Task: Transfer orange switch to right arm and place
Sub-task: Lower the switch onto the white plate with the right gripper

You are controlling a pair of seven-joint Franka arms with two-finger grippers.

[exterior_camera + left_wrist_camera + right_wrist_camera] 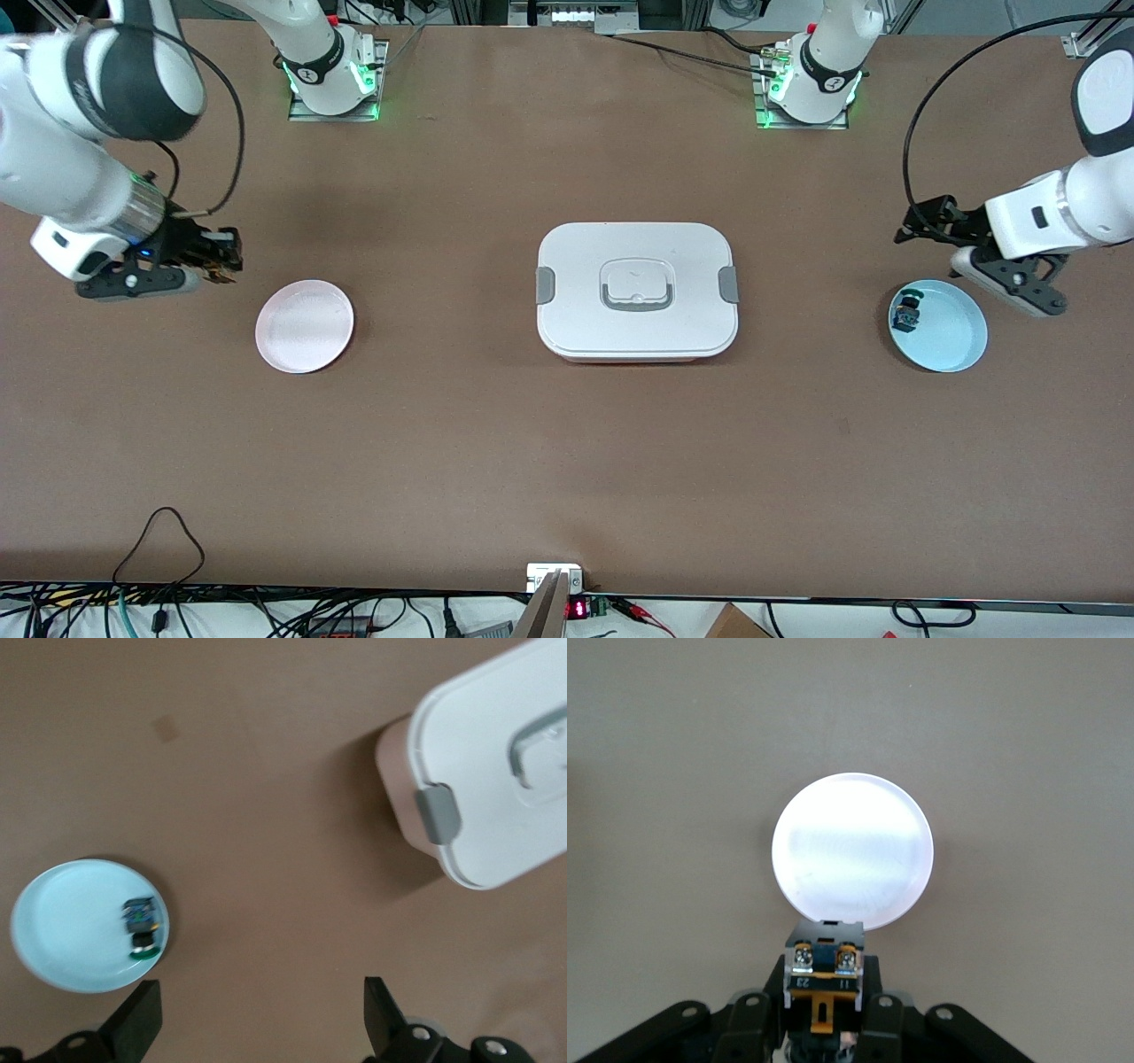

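The right claw (pixel 221 257) is closed on the orange switch (pixel 822 979) and hangs over the bench (pixel 567 461) toward the right arm's end, just beside the pink plate (pixel 304 325). The handover appears complete; what remains, judging from the layout, is to set the switch down, with the pink plate as the likely target. The left claw (pixel 921 226) is open and empty over the bench toward the left arm's end, beside the blue plate (pixel 948 332), and is moving. A second switch (pixel 906 312) with a green-and-blue cap lies in the blue plate near its rim. A white lidded box (pixel 636 291) sits at the middle of the bench, well apart from both plates. The orange switch is a small, rigid moulded part with metal screw terminals; it is probably light, hard and fairly slick, so it may pivot or slip if gripped on a rounded surface. The flat sides of the block-shaped body are the better hold, clear of the terminals and the cap. On release it may roll or tip, so a low release over the plate is advisable. The front view gives the overall layout but shows the held switch only as a small dark-and-orange detail. The right wrist view shows its terminal block and orange tab between the fingers, with the pink plate directly ahead. The left wrist view alone shows the open fingers (pixel 142 1014) of the left claw together with the blue plate and the box's grey latch (pixel 438 813).
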